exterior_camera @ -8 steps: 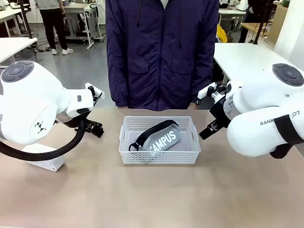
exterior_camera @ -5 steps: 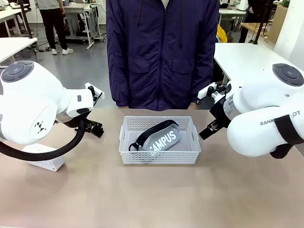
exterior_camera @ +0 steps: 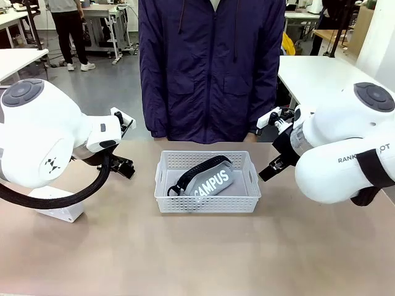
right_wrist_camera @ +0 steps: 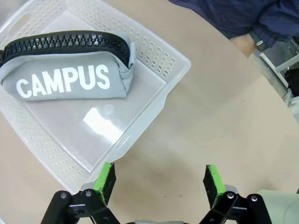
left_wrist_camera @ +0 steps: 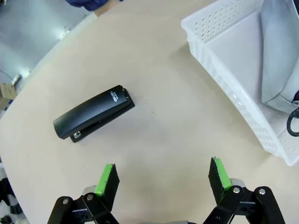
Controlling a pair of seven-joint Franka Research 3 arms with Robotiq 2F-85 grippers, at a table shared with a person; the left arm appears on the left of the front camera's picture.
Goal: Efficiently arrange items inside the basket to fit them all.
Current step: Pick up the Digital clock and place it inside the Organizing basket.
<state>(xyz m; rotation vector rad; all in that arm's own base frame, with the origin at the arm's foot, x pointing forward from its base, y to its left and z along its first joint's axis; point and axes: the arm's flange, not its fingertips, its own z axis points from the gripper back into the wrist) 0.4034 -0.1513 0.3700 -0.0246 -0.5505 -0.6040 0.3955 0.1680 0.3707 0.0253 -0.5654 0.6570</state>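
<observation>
The stapler lies on the table outside the basket, just ahead of the wide-open, empty left gripper, its length slanting nearly along the jaws' opening; the right gripper hangs open too.

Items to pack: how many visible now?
2. Grey CAMPUS pouch lies in the basket; black stapler lies on the table outside it. Others may be hidden.

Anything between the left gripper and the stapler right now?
No: in the left wrist view the table is bare between the open left gripper and the black stapler.
</observation>
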